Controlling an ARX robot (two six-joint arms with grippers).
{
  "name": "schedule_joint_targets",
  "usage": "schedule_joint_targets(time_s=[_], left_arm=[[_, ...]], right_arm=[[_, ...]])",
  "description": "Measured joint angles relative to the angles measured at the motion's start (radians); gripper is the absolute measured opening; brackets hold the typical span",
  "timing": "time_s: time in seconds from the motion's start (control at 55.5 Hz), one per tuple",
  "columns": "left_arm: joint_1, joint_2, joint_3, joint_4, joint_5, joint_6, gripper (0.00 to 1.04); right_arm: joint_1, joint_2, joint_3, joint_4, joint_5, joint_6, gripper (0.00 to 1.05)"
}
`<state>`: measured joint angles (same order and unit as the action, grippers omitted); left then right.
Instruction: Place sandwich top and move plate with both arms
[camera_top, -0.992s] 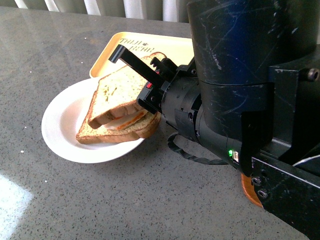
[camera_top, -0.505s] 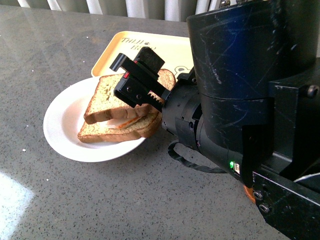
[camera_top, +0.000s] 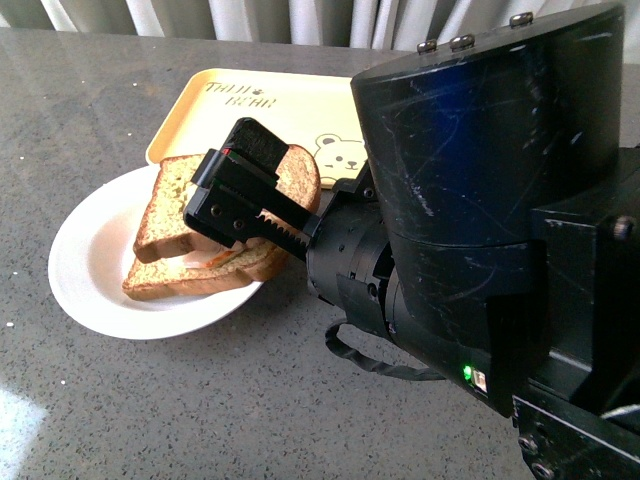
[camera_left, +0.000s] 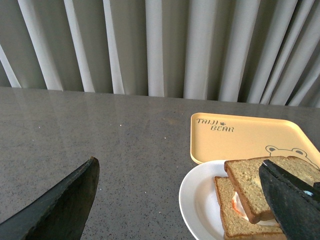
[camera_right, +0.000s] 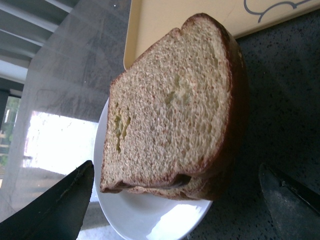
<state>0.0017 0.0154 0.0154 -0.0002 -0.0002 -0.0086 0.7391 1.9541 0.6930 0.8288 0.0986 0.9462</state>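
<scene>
1. My right claw (camera_top: 235, 190) hangs just over the sandwich with its two fingers spread wide. In the right wrist view they stand on either side of the bread with clear gaps, gripping nothing.
2. The sandwich top (camera_top: 168, 200) lies speckled face up on the stack, slightly tilted. One edge is raised above the lower slice (camera_top: 170, 283), and a pale filling shows in the gap.
3. The stack sits on the plate (camera_top: 85, 260), toward the side nearest my right arm, which leaves a broad bare white crescent on the other side.
4. The plate stands on the grey speckled table (camera_top: 150, 400), just beside the yellow bear tray (camera_top: 270, 105). I cannot tell whether the two touch.
5. My left claw (camera_left: 178, 162) is also wide open and empty, low over the table. One of its fingers shows in front of the sandwich's edge.
</scene>
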Motion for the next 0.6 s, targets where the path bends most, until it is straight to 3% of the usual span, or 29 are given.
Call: schedule_joint_targets(time_s=[0.289,0.595], left_arm=[[0.000,0.000,0.000,0.000,0.000,0.000,0.96],[0.000,0.000,0.000,0.000,0.000,0.000,0.96]], right_arm=[[-0.100,-0.162,-0.115,-0.013,-0.042,-0.022,0.96],[-0.277,-0.386,-0.216,-0.116,-0.079,-0.103,0.96]])
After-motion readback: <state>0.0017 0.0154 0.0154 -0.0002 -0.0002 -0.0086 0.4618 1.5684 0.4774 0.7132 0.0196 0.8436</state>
